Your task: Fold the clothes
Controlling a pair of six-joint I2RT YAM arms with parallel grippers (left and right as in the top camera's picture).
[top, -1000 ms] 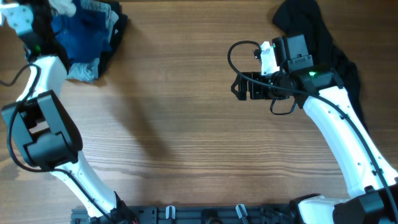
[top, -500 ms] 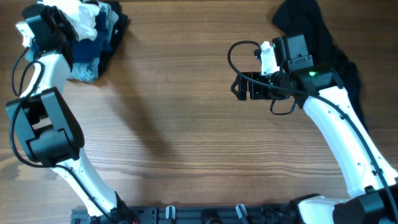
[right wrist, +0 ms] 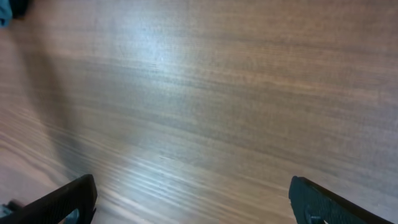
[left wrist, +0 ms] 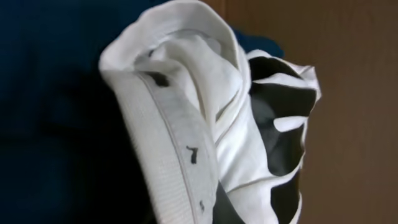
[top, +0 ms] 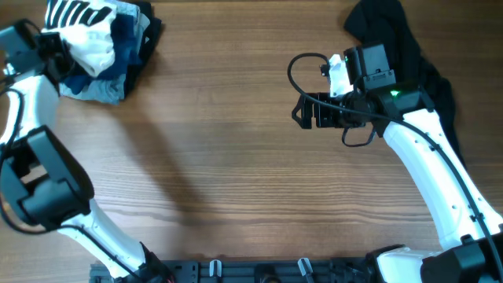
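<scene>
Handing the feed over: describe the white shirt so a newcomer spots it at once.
On the wooden table, go to the top-left corner of the overhead view, where clothes lie stacked. The white shirt is bunched on top; it alone is white, with a black, white-striped patch, over blue garments.

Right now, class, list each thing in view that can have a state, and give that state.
white shirt, bunched up, unfolded, atop the blue garments
blue garments, folded, in a stack
black garment, crumpled, unfolded
left gripper, fingers hidden by fabric, cannot tell
right gripper, open, empty
</scene>
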